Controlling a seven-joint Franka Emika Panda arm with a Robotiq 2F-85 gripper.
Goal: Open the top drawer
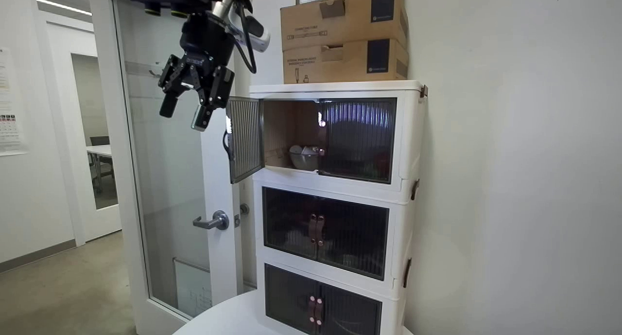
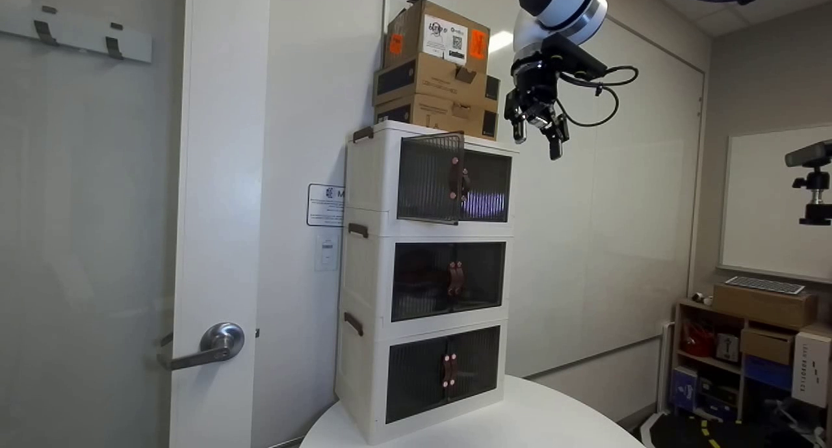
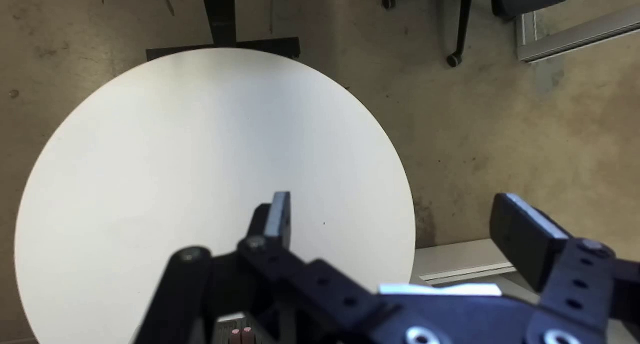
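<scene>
The top drawer (image 1: 359, 140) is the uppermost of three stacked white-framed compartments and also shows in an exterior view (image 2: 489, 175). It has two smoky ribbed doors. Its left door (image 1: 246, 139) is swung outward and shows standing out from the frame in both exterior views. Its right door is shut. A bowl with pale items (image 1: 304, 158) sits inside. My gripper (image 1: 184, 115) is open and empty, in the air near the open door's upper edge, with no visible contact. It also shows in an exterior view (image 2: 538, 144) and in the wrist view (image 3: 397, 216).
Cardboard boxes (image 1: 340, 28) are stacked on the cabinet. Two lower compartments (image 1: 352, 235) have shut doors. The cabinet stands on a round white table (image 3: 215, 149). A glass door with a lever handle (image 1: 212, 221) stands beside it. A wheeled chair (image 3: 465, 19) is on the floor.
</scene>
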